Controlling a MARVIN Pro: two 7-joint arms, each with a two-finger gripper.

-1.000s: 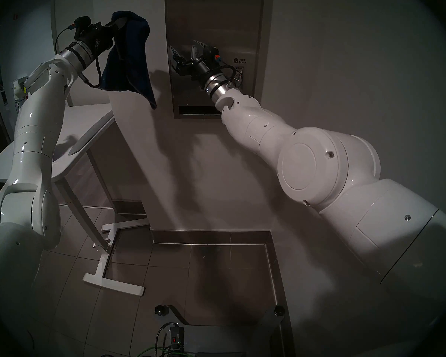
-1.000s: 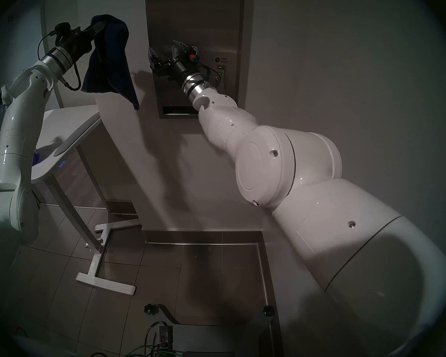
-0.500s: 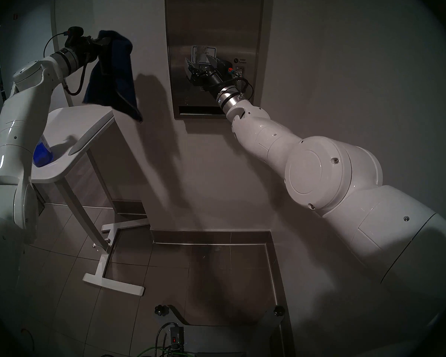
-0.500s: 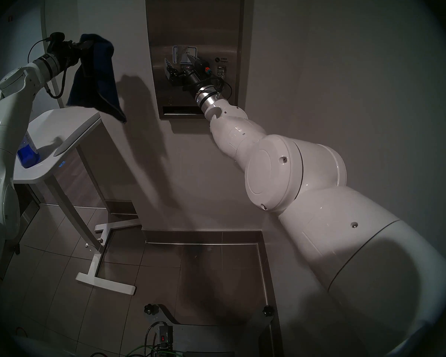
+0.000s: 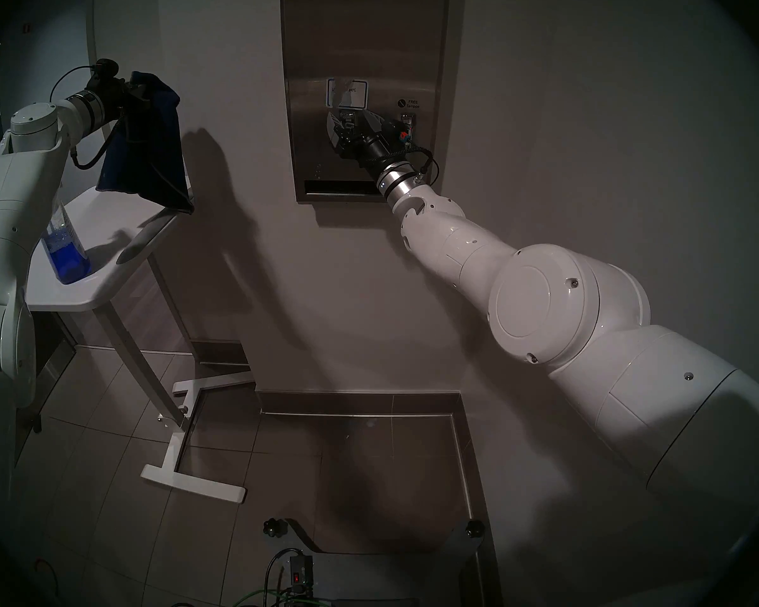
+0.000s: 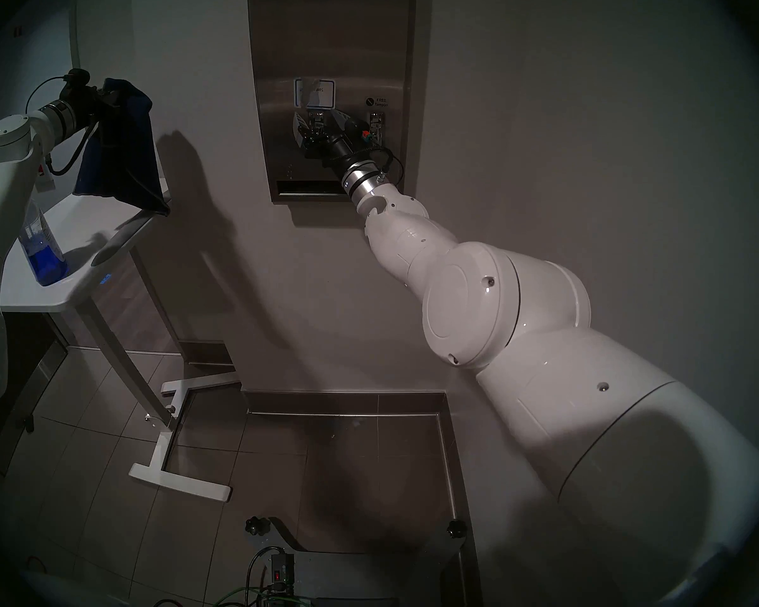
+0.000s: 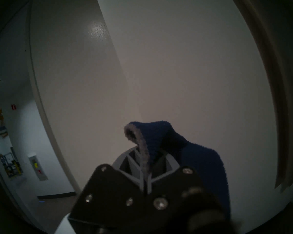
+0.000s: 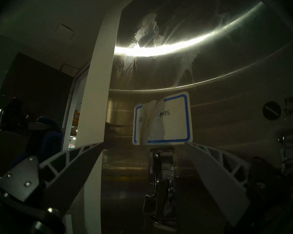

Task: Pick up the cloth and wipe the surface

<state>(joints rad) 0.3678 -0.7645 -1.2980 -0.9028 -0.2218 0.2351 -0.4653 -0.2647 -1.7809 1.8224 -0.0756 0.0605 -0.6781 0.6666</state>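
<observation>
Two grippers are seen. The left gripper is clenched on the cloth, pinched at a top fold between the fingers; the rest is draped down over the far edge of the table, well left of the dispenser. A bottle of blue liquid is stood on the table. The right gripper is released, jaws spread wide, aimed at the dispenser front just below the torn label, a lever between its fingers. White smears are noted on the steel above.
</observation>
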